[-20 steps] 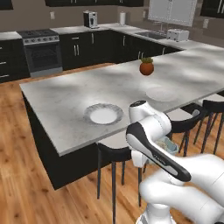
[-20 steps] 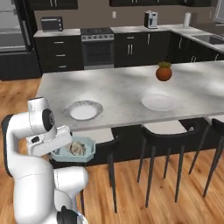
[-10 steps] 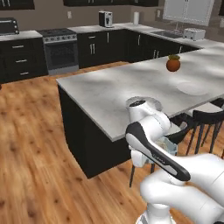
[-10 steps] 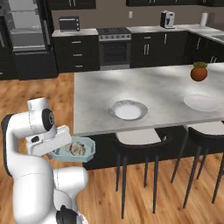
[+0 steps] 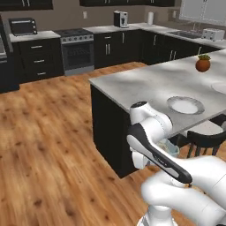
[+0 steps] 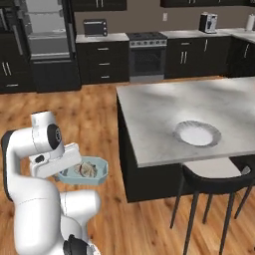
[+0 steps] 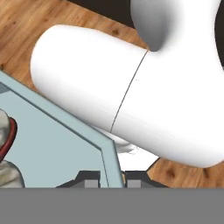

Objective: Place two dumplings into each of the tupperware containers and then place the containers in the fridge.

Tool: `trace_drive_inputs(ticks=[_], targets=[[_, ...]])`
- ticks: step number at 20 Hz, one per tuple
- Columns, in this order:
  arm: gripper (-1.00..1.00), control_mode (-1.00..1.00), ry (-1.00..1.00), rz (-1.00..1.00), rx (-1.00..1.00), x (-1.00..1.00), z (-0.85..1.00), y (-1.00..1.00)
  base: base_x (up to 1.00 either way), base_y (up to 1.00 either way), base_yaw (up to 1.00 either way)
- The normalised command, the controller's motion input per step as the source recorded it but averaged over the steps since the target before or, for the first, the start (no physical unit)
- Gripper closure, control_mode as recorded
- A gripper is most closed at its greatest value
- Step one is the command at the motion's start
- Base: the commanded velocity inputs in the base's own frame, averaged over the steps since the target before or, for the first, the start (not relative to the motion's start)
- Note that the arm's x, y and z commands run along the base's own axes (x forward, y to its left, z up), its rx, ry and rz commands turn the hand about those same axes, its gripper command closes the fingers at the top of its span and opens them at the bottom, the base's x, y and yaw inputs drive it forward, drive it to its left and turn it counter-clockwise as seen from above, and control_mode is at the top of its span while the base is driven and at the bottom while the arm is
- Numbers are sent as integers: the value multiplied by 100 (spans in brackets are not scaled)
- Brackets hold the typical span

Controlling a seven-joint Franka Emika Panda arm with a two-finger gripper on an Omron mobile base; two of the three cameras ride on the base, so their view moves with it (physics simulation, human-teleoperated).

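Note:
A light-blue tupperware container [image 6: 85, 174] hangs level in front of my white body, low beside the island. Beige pleated dumplings [image 6: 87, 169] lie inside it. My gripper [image 6: 66, 170] is shut on the container's near rim. In the hand view the two dark fingertips [image 7: 90, 179] pinch the thin blue wall of the container [image 7: 57, 140], and a dumpling [image 7: 8, 175] shows at the left edge. The left base view shows a corner of the container [image 5: 170, 148] behind my forearm. The fridge [image 6: 45, 35] stands at the far left wall, its pale shelves showing.
The grey island counter [image 6: 164, 109] lies to my right with a round white plate [image 6: 197, 133] on it and a dark stool [image 6: 209, 182] tucked against it. The stove [image 6: 147, 55] and microwave [image 6: 94, 27] line the back wall. Bare wood floor [image 5: 44, 132] stretches towards the fridge.
The base has moved and turned left, so the island slid to the right in both views and the fridge came into sight. The container stays in my shut gripper.

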Motion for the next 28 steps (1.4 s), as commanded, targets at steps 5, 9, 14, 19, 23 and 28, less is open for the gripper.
trace_drive_inputs(ticks=[5,9,14,19,23,28], targets=[[100,100,0,0,0,0,0,0,52,100,0],[100,100,0,0,0,0,0,0,68,100,0],[100,100,0,0,0,0,0,0,71,100,0],[100,100,0,0,0,0,0,0,75,100,0],[100,100,0,0,0,0,0,0,88,100,0],[100,100,0,0,0,0,0,0,100,100,0]])
